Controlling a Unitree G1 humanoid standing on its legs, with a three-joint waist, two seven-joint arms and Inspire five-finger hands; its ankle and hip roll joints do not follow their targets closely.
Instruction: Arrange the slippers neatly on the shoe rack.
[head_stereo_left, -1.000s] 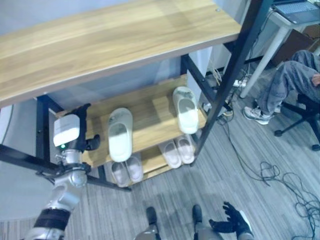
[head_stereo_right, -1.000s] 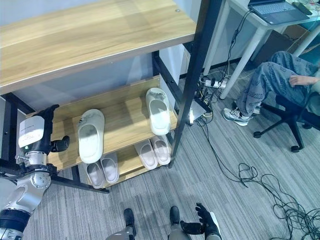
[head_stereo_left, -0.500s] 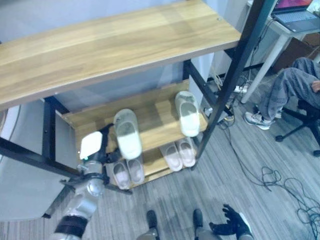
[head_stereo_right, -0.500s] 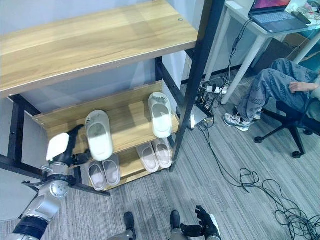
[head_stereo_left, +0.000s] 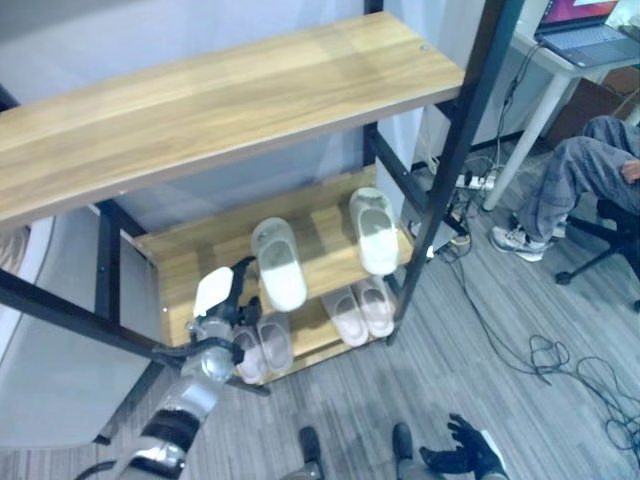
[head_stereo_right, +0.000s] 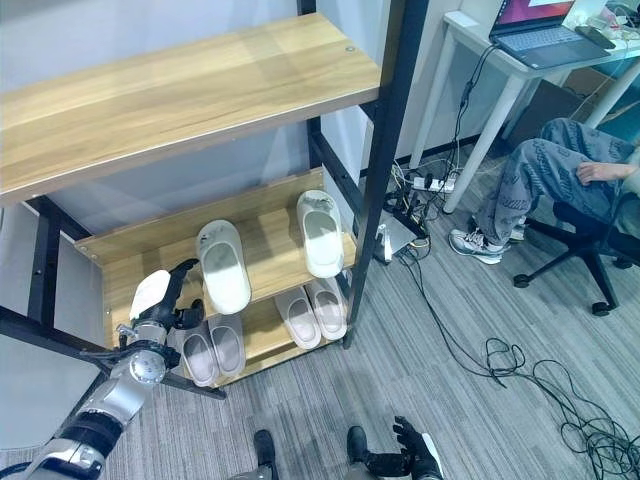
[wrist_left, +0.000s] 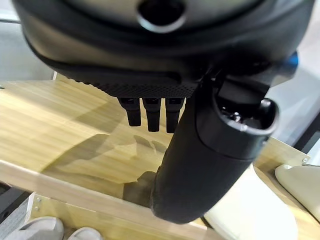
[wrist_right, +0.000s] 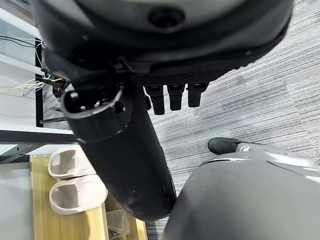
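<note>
The left arm comes up from the lower left, forearm angled up and to the right, wrist raised. Its left robot hand (head_stereo_right: 165, 296) stands with the white-covered back toward the camera and the dark fingers (head_stereo_left: 243, 271) pointing up and away, straight and slightly spread; in its wrist view the fingers (wrist_left: 152, 112) hang straight, the thumb (wrist_left: 200, 165) standing out alongside them. The right robot hand (head_stereo_right: 415, 458) hangs low at the bottom edge, fingers (wrist_right: 177, 97) straight and loose, thumb (wrist_right: 125, 155) extended.
</note>
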